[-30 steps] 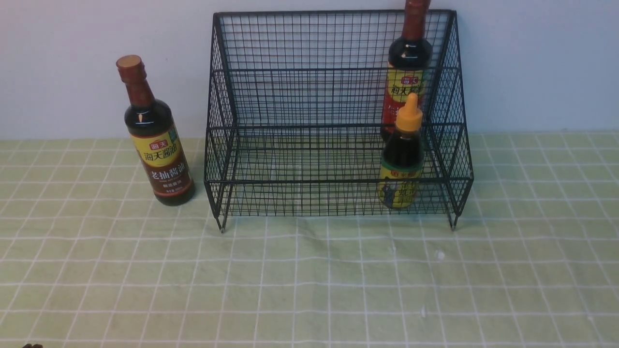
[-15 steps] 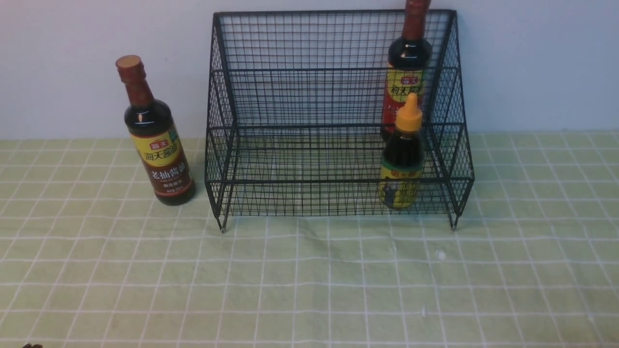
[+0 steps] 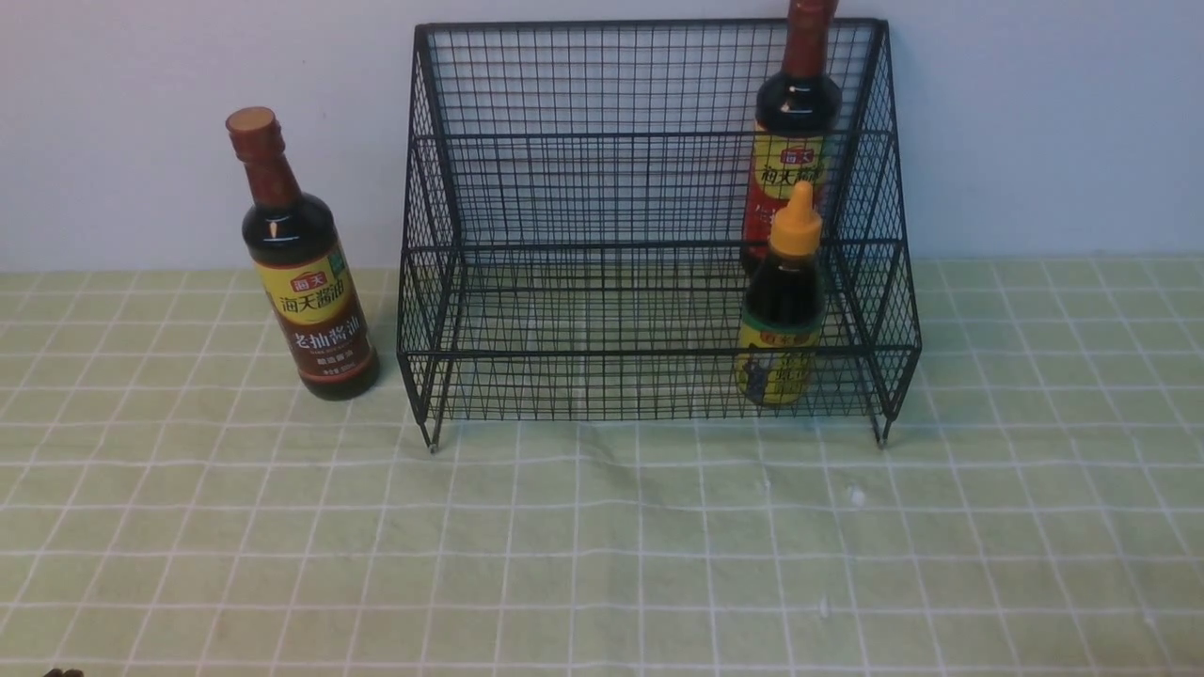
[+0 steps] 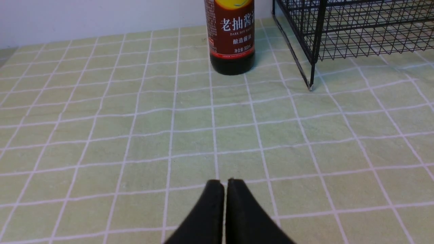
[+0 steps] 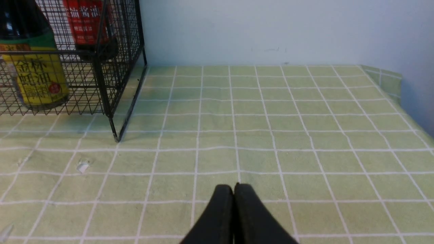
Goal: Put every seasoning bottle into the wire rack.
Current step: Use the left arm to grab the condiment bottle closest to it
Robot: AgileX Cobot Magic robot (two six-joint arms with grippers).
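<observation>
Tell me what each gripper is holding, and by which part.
Nothing. The left gripper and the right gripper are both shut and empty; the brown-label bottle stands free beside the wire rack.

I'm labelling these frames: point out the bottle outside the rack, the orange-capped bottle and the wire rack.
brown-label bottle (image 3: 315, 320), front view, on its label.
orange-capped bottle (image 3: 783, 293), front view, on its dark body.
wire rack (image 3: 602, 353), front view, on its front rail.
</observation>
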